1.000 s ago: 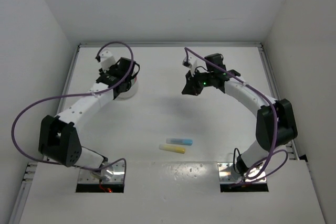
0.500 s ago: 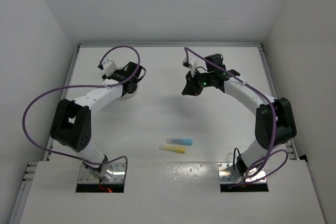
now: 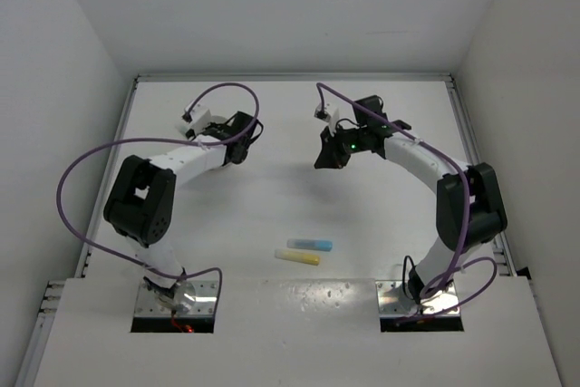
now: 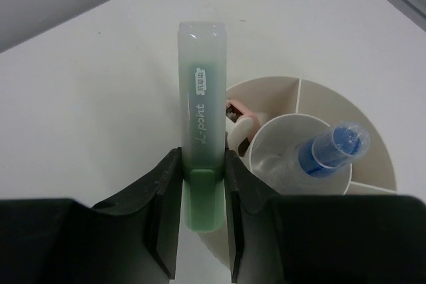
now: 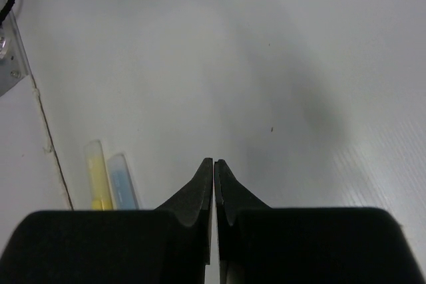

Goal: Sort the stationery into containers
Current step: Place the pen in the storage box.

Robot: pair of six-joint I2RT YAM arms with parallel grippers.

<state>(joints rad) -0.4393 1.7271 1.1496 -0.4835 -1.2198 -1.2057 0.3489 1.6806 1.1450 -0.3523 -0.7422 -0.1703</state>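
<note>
My left gripper (image 4: 203, 157) is shut on a green marker (image 4: 202, 91), which sticks out ahead of the fingers over the table beside the round white divided dish (image 4: 376, 147). In the dish lie a clear blue-capped tube (image 4: 331, 151) and a small pink item (image 4: 239, 114). In the top view the left gripper (image 3: 239, 136) hides the dish. My right gripper (image 3: 328, 157) is shut and empty above the bare table; it also shows in the right wrist view (image 5: 213, 161). A light blue marker (image 3: 310, 245) and a yellow marker (image 3: 297, 257) lie side by side at the near middle.
The two markers also show in the right wrist view, yellow (image 5: 98, 174) and light blue (image 5: 124, 181), near a seam in the table. White walls close in the table on three sides. Purple cables loop over both arms.
My left arm has folded in, its elbow swinging up and right, and the left gripper has come down a little over the dish. The right arm has barely moved.
</note>
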